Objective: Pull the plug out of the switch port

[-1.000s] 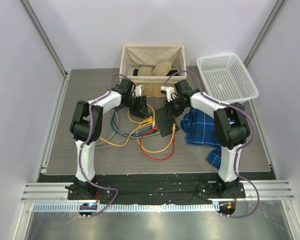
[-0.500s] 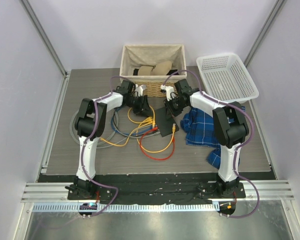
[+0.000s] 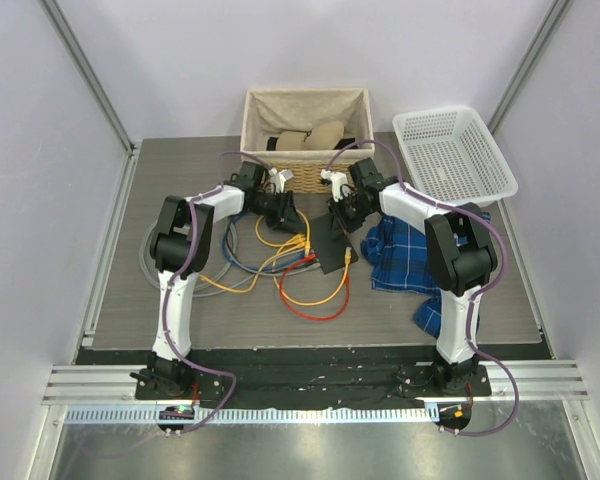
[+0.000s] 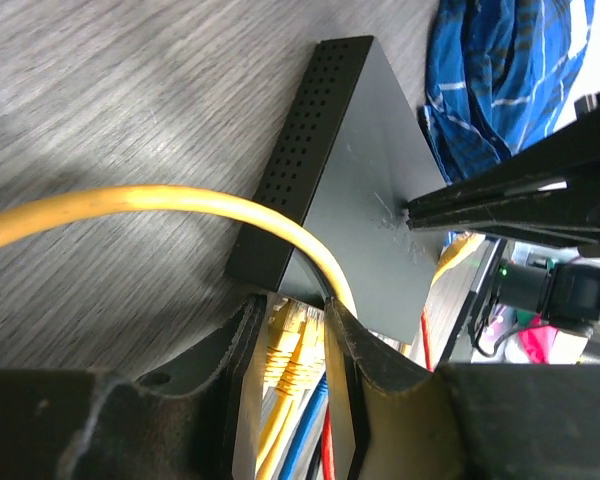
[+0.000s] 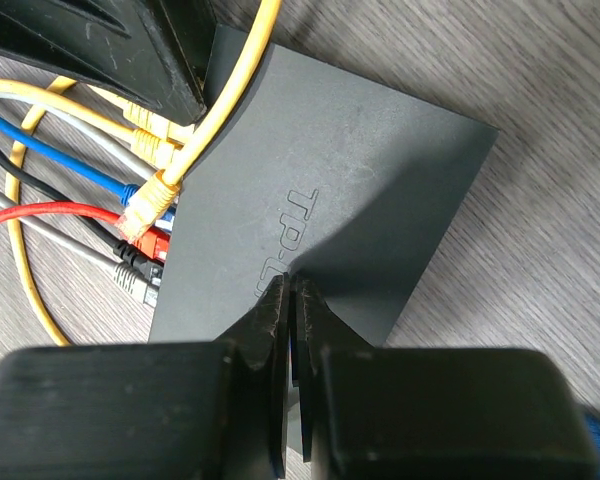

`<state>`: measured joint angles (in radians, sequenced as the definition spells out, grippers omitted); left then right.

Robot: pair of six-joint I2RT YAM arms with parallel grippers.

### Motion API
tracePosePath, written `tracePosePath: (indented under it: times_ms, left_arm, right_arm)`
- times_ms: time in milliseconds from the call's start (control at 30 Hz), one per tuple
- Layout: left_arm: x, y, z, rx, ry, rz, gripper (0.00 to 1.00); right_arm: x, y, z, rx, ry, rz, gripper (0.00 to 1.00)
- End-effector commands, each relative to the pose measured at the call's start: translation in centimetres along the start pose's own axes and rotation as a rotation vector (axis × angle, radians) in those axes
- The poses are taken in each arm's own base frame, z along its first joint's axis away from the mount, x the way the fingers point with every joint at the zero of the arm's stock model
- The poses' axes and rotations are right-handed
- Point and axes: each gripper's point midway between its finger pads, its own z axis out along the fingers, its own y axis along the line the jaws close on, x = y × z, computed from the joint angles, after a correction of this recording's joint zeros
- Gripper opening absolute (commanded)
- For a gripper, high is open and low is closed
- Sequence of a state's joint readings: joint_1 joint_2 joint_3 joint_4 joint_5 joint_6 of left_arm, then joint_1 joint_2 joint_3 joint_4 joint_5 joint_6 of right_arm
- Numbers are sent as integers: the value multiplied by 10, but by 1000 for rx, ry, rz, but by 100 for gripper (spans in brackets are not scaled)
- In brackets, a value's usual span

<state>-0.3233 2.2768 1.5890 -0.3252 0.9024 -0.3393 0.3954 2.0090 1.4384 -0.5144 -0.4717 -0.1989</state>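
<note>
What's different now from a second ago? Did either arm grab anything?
The left arm swung its elbow inward toward the centre; the left gripper barely shifted, at the yellow plugs. Nothing was visibly grabbed or released. The right gripper, switch and cables stayed put.

Cables [image 3: 280, 262] crowd switch [image 3: 330, 250] port edge; blue cloth [image 3: 400, 255] right; basket [image 3: 248, 125] behind.
</note>
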Motion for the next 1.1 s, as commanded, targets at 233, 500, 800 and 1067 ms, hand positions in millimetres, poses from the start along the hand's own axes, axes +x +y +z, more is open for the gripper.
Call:
tracePosePath:
  times_ms: [233,500,800,1067]
  left_arm:
    - [24,15,5,60,80,-92,31]
    - [26,20,6,32,80,-90,22]
    - [18,13,7,-24,58,-115,0]
    - [31,16,3,-65,110,-66,0]
  right_arm:
    - [37,-8,20,30,120,39,8]
    - [37,-7,23,28,120,35,8]
    - [36,-5,23,37,116,19,8]
    - [35,-3,22,42,111,5,8]
